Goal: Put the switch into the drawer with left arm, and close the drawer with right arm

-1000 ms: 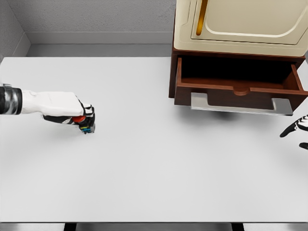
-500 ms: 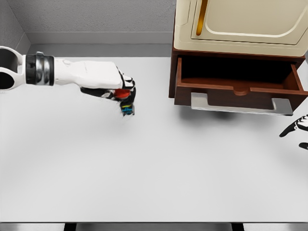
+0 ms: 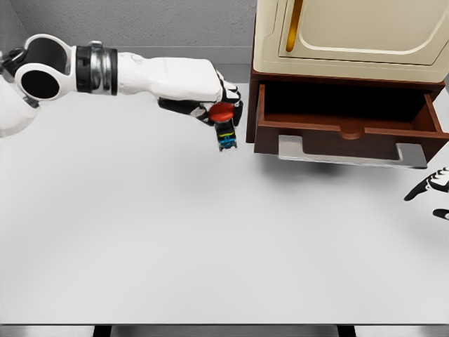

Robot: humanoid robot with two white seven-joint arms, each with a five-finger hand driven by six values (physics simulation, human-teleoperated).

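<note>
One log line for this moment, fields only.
left hand: shut on switch, beside drawer | drawer: open | right hand: open, right edge

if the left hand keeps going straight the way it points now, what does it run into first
Probably the left side wall of the open drawer; the left hand, holding the switch, points right at it, though height is unclear.

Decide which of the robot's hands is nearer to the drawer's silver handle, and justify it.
Left. The left hand, gripping the switch, is just left of the silver handle; the right hand shows at the picture's right edge, below the handle's right end.
</note>
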